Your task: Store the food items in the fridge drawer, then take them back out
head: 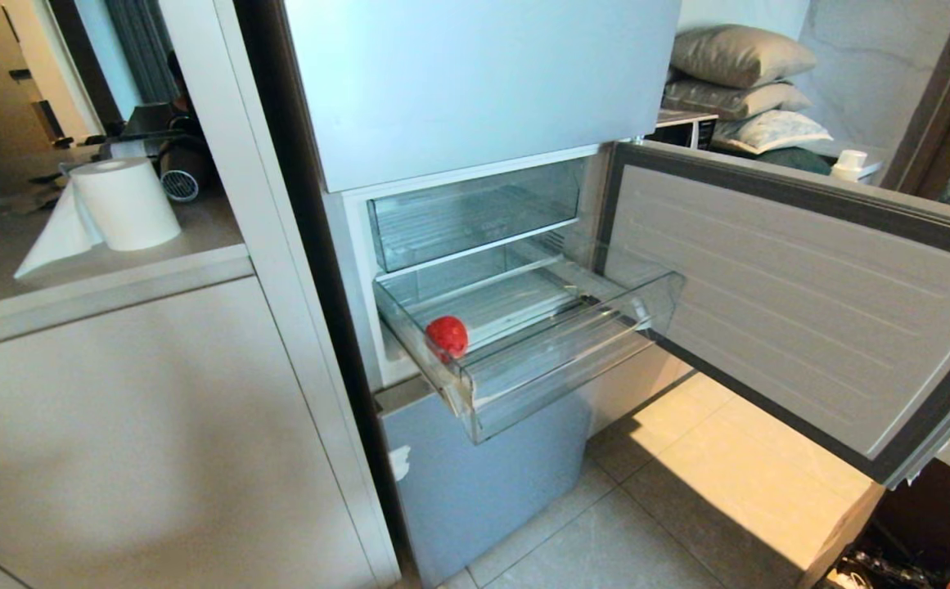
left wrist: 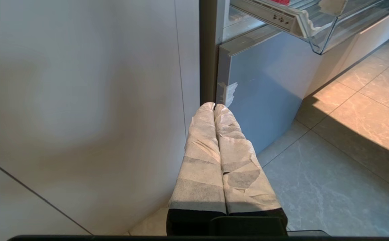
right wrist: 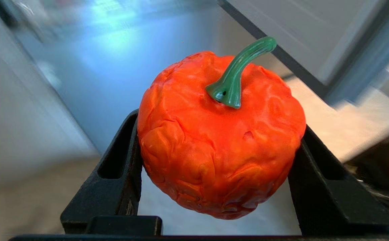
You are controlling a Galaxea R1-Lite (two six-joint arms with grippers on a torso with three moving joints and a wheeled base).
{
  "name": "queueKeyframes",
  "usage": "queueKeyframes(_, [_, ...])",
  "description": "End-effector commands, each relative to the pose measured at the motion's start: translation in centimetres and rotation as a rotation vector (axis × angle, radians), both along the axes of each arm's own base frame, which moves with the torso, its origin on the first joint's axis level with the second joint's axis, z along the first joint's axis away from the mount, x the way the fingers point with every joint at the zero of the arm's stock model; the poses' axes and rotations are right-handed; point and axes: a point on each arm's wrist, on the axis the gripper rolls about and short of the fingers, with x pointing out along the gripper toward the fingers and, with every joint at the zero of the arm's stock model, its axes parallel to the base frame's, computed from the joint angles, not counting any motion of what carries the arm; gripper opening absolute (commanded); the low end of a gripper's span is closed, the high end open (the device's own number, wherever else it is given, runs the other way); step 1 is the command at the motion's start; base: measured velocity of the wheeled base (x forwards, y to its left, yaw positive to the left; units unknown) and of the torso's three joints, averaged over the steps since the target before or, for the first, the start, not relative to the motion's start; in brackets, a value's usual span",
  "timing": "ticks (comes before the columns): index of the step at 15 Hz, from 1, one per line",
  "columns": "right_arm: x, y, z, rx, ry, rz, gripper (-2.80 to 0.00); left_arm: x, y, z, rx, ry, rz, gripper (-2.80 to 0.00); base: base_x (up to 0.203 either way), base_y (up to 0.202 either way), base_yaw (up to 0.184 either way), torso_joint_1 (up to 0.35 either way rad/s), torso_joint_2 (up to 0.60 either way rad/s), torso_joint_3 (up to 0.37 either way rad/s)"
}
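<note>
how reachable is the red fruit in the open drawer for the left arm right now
Probably reachable: the red fruit sits uncovered near the front corner of the pulled-out fridge drawer, open from above. But the left gripper is parked low by the bottom door, jaws shut, so it must rise and open.

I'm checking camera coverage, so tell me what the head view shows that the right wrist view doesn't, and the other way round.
Only the head view shows the pulled-out fridge drawer with a red fruit in it, the clear drawer above and a paper towel roll. Only the right wrist view shows the right end effector clamped on an orange pumpkin-like food item with a green stem. Both share the open fridge door and the pale blue fridge front.
</note>
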Motion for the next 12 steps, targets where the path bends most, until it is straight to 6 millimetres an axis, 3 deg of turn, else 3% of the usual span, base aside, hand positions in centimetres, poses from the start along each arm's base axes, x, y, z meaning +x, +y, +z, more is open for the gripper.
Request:
queueKeyframes(1, [-1.85,-0.12,-1.89,-0.028,-0.08,-0.059,-2.8,0.0,0.0,-0.01,-0.001,0.0,0.001,-2.8,0.0,0.0,0.0,0.0,0.0,0.0])
queueKeyframes(3, [-2.69,-0.17,-2.48,-0.03,-0.146,-0.093,-2.8,0.0,0.0,-0.01,-0.001,0.0,0.001,-2.8,0.0,0.0,0.0,0.0,0.0,0.0])
queueKeyframes(7, [-2.74,-0.24,-2.62,0.075,-0.138,-0.145,-2.8,0.0,0.0,-0.01,-0.004,0.0,0.002,-2.8,0.0,0.0,0.0,0.0,0.0,0.0])
queueKeyframes(12, [-2.72,-0.25,-2.64,0.079,-0.136,-0.148,-2.8,0.0,0.0,-0.01,-0.004,0.0,0.002,-2.8,-0.001,-0.001,0.011,0.002,0.0,0.0])
